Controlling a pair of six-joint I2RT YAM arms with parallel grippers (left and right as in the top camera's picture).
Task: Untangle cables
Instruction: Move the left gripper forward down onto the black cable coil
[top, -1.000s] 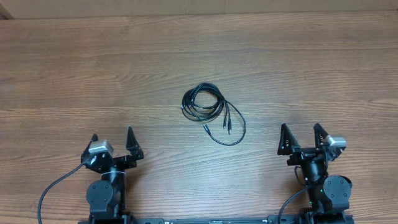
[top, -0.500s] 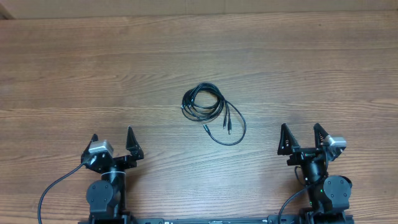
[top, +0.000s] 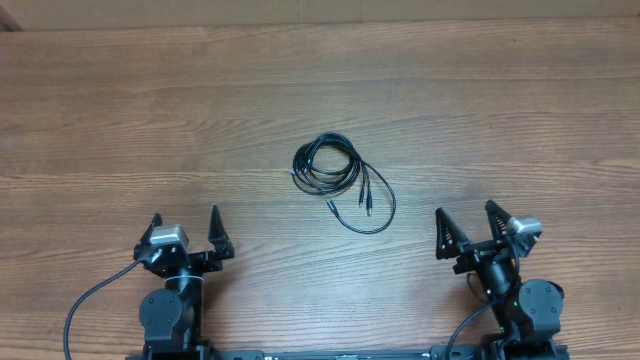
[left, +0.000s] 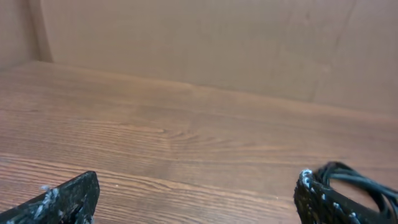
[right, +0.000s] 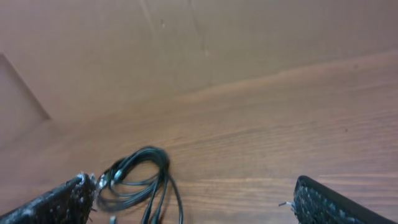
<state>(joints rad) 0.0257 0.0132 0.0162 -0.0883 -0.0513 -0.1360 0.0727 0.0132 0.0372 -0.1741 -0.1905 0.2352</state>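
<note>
Both grippers sat low at the near edge of the table (top: 520, 90), each with its jaws spread wide and holding nothing. The left gripper (top: 184, 215) pointed straight out from its base, its two black fingers (top: 213, 228) standing apart with bare wood in the gap. The right gripper (top: 466, 210) was just as wide, turned a little to its left, toward the middle of the table.

The cables (top: 322, 180) lay in one tangled bunch on the wood, ahead of both grippers and between them. They were forward and to the right of the left gripper, forward and to the left of the right one, and well apart from each. The bunch was a small coil of several black turns, with a wider single loop trailing from it on the side nearer the right gripper. Small silvery plug tips (top: 366, 200) lay inside that loop.

In the left wrist view the coil showed beyond that gripper's right finger and was partly hidden by it. In the right wrist view it lay ahead of that gripper's left finger, close to it in the picture but not touching. A tan wall (left: 217, 43) closed off the far side of the table. A thick black wire (top: 85, 305) curved out from the camera on the left gripper.
</note>
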